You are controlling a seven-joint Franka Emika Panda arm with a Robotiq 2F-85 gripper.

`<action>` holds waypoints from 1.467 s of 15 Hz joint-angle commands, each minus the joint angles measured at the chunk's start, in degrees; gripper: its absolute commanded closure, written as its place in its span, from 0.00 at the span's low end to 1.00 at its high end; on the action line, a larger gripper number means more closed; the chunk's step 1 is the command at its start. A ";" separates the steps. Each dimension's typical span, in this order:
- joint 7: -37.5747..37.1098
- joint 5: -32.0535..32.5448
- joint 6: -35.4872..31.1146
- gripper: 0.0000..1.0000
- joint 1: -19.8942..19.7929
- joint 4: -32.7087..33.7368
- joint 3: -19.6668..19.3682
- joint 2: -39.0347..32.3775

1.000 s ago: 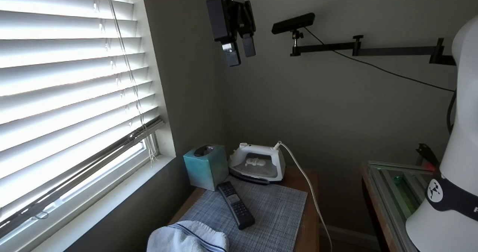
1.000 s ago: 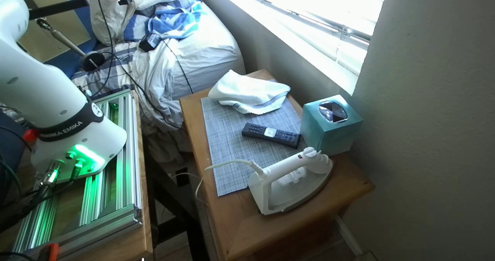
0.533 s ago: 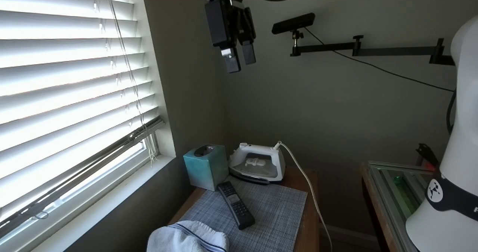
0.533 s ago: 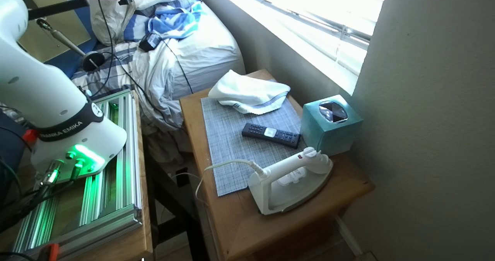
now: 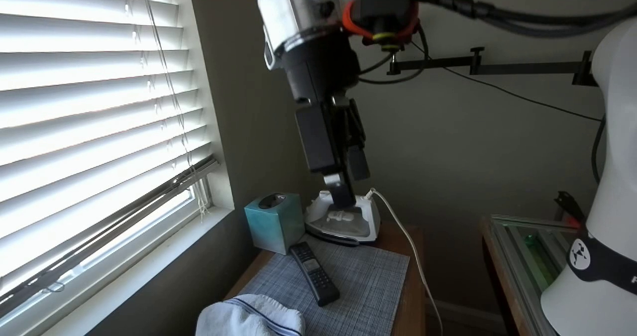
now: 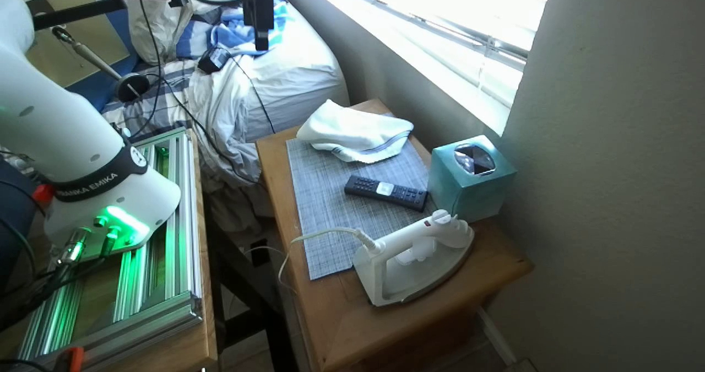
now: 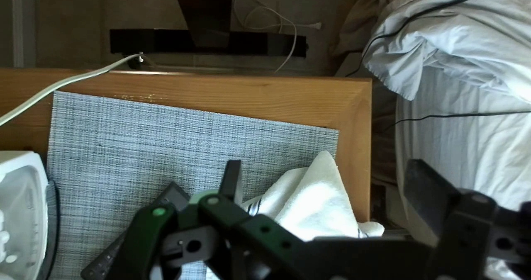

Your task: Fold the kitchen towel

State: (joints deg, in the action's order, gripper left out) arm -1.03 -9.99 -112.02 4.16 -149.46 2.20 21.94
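The kitchen towel [image 6: 352, 132] is a white cloth with dark stripes near its edge. It lies rumpled on one end of the grey placemat [image 6: 330, 217], a raised fold showing in the wrist view, where my gripper's body covers its lower part. In an exterior view the frame's bottom edge cuts the towel [image 5: 249, 318] off. My gripper [image 5: 351, 181] points down in the air, well above the table and apart from the cloth. Seen from the wrist, the gripper [image 7: 325, 172] is open wide, its fingers either side of the towel's peak [image 7: 319, 201] but higher up, with nothing held.
On the wooden table [image 6: 341, 328] a black handset [image 6: 385, 192] lies beside the towel. Farther along stand a teal tissue box [image 6: 471, 179] and a white iron [image 6: 413, 262] with its cord [image 6: 325, 231]. A window [image 5: 99, 127] and bed [image 6: 297, 80] flank the table.
My gripper has come down a long way, mostly in the last half second, and slightly right in an exterior view. It now shows in both exterior views. The towel has not moved.
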 commanded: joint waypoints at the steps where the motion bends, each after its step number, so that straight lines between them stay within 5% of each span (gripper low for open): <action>1: -5.68 1.88 -7.70 0.00 0.46 -5.19 3.87 -2.56; 6: -4.52 0.83 -6.96 0.00 0.64 -5.17 3.64 -2.72; 13: 10.15 -17.41 -36.20 0.00 10.36 -8.93 3.64 -12.41; 22: 3.48 -12.62 -57.68 0.00 10.02 -8.90 10.02 -36.91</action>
State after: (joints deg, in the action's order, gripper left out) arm 6.86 -24.72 -162.92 14.98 -158.87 9.85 -8.19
